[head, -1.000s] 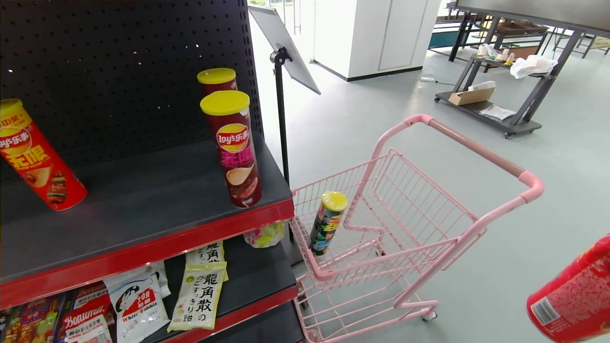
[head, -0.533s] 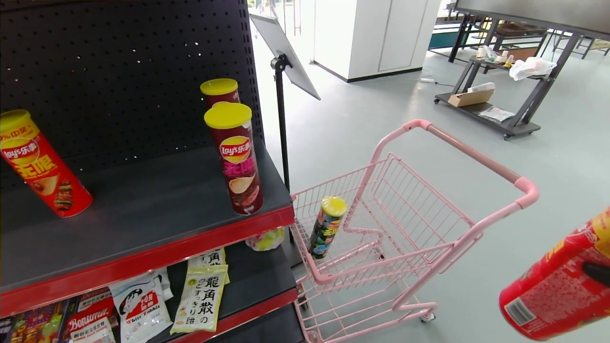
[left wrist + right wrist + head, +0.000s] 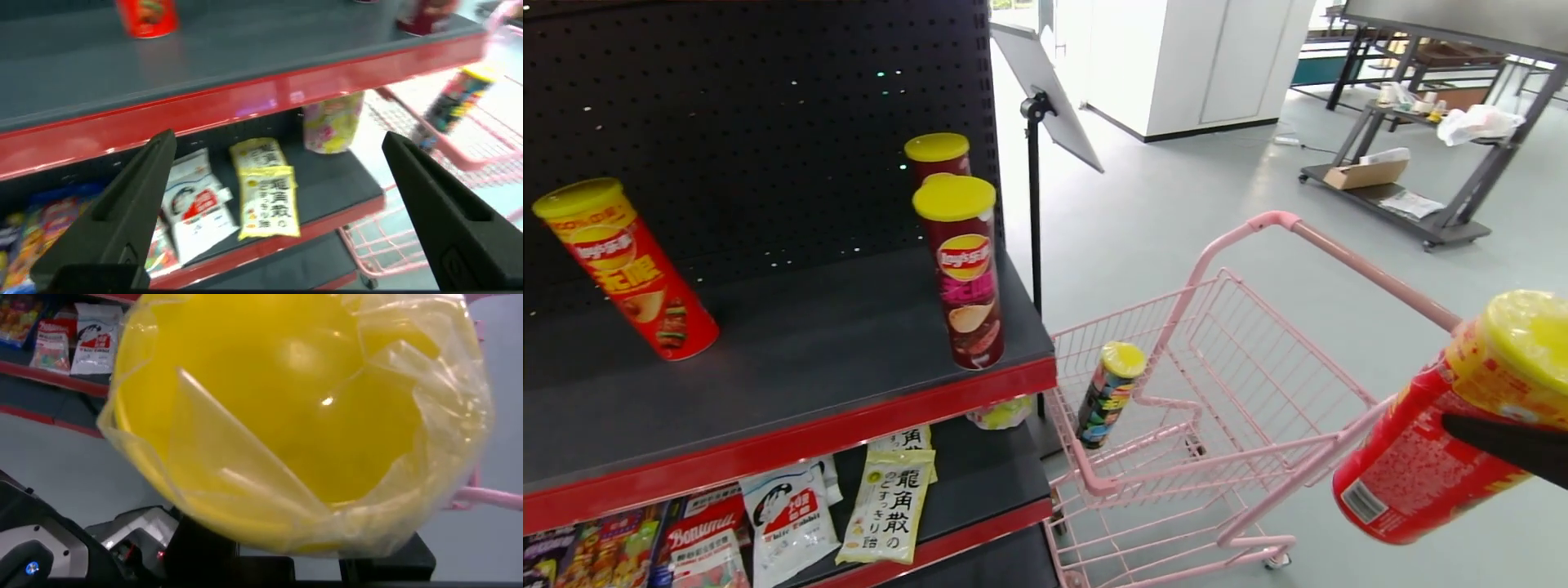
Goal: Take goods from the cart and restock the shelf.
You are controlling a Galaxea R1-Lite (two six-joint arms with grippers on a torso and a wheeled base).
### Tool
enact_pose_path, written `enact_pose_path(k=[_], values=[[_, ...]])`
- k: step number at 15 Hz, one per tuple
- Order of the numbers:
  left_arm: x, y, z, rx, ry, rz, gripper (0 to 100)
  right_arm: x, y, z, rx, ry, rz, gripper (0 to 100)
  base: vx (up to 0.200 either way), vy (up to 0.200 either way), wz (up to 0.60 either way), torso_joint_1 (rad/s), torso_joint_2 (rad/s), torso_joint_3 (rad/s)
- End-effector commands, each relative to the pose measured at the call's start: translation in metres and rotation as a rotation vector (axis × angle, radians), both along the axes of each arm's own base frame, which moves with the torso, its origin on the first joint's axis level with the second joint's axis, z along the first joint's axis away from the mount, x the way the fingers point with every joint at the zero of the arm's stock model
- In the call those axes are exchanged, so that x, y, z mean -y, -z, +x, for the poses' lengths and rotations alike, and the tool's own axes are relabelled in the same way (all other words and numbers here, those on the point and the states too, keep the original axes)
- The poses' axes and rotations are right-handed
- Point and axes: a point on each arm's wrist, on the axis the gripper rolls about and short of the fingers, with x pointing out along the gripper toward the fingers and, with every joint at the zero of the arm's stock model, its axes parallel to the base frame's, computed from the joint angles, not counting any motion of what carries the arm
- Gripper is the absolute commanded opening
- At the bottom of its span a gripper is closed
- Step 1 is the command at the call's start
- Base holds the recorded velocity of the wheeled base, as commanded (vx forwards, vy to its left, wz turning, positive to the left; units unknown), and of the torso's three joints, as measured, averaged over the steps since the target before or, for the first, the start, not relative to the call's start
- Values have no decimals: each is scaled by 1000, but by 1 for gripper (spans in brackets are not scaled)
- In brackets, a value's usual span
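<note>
right gripper (image 3: 1494,437) clamped on a red cylindrical chip can with yellow lid (image 3: 1421,457), tilted at 4 o'clock beside the pink wire cart (image 3: 1339,261), not yet at the dark red-edged shelf (image 3: 792,392) at 9 o'clock. left gripper (image 3: 278,139) spread apart, empty. three yellow-lidded cans (image 3: 956,269) stand shelved; one dark multicoloured can (image 3: 1109,394) waits in the cart: judged about midway.

Left gripper (image 3: 278,137): two matte black wedge-shaped plastic fingers (image 3: 122,212). Right gripper (image 3: 1462,429): black tapered finger (image 3: 1511,441) at 4 o'clock, head view; black moulded base (image 3: 49,539), small blue and red lights (image 3: 31,567).
</note>
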Motion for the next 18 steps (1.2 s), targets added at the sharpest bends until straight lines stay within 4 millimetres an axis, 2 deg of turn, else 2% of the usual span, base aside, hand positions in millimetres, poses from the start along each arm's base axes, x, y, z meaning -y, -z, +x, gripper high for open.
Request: enact_pose_path(k=[1,5,7,13,18], values=[[0,0,0,-1,0,0,100,-2,3,5,-23,-2,-8,0,0,0,600,17,-2,-7],[0,0,0,0,-2,-3,100,-3,5,7,-34,0,-16,0,0,0,600,-4,-1,-1],[0,0,0,0,-2,-3,100,-1,13,11,-51,42,-60,0,0,0,0,0,0,0],[0,0,0,0,-2,-1,100,-6,23,20,74,11,45,0,0,0,0,0,0,0],[0,0,0,0,-2,-1,100,-4,25,3,51,-124,155,0,0,0,0,0,0,0]])
